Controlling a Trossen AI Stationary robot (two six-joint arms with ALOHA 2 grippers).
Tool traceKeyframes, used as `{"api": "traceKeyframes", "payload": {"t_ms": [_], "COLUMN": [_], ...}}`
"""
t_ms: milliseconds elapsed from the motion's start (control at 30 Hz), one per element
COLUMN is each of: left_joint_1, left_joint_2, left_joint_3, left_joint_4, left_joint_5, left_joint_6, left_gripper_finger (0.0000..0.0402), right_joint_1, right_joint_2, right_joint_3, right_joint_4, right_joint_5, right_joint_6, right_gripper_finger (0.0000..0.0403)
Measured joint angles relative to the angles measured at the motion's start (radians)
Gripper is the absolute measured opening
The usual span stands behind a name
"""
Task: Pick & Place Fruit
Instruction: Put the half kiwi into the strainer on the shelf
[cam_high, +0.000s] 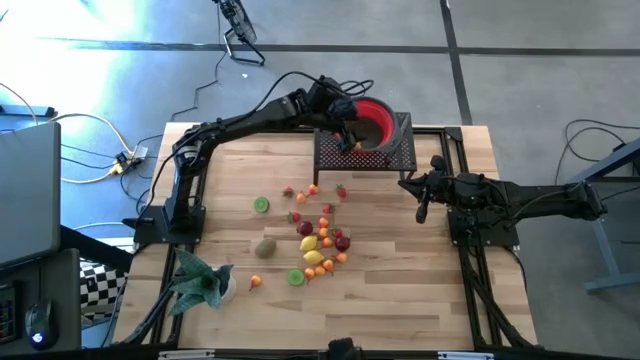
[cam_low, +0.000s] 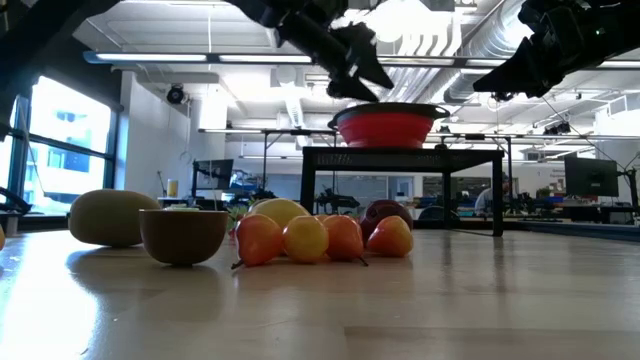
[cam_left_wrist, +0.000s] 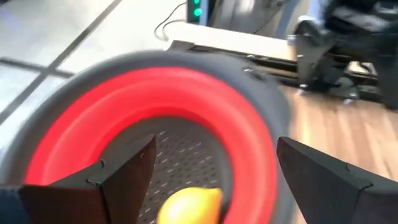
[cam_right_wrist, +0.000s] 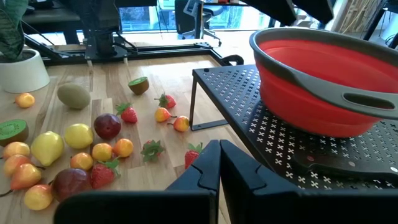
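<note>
Left wrist view gave me the clearest look at the fruit in play: a yellow lemon (cam_left_wrist: 189, 205) lay inside the red bowl (cam_left_wrist: 81, 137), between the left gripper's (cam_left_wrist: 214, 177) two dark fingers, which stood wide apart and were not touching it. From the high view, I saw that gripper (cam_high: 350, 125) poised over the bowl (cam_high: 378, 118), which sat on a black perforated stand (cam_high: 335, 152) at the far edge of the wooden table (cam_high: 400, 280).

Most of the fruit (cam_high: 318, 240) was still scattered across the middle of the table, some of it close to the stand: lemons, small oranges, strawberries (cam_right_wrist: 129, 113), two dark plums (cam_right_wrist: 107, 125), a whole kiwi (cam_right_wrist: 73, 96) and some cut halves (cam_right_wrist: 138, 84). In the low view the nearest pieces (cam_low: 320, 238) bunched together on the boards, a kiwi (cam_low: 112, 216) off to one side.

My right gripper (cam_high: 422, 207) waited beside the stand, above the table, its fingers (cam_right_wrist: 202, 171) pressed together on nothing. A potted leafy plant (cam_high: 200, 282) stood at the near left corner.
</note>
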Motion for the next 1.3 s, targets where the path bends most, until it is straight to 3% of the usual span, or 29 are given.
{"api": "traceKeyframes", "payload": {"t_ms": [633, 1300], "left_joint_1": [-0.059, -0.059], "left_joint_2": [-0.015, -0.010], "left_joint_3": [-0.004, -0.036], "left_joint_4": [-0.081, 0.015], "left_joint_5": [-0.003, -0.002], "left_joint_6": [-0.025, 0.008], "left_gripper_finger": [0.0329, 0.0329], "right_joint_1": [0.000, 0.000], "right_joint_2": [0.000, 0.000], "right_joint_3": [0.000, 0.000], "right_joint_4": [0.000, 0.000], "right_joint_5": [0.000, 0.000], "right_joint_6": [0.000, -0.008], "right_gripper_finger": [0.0003, 0.0003]}}
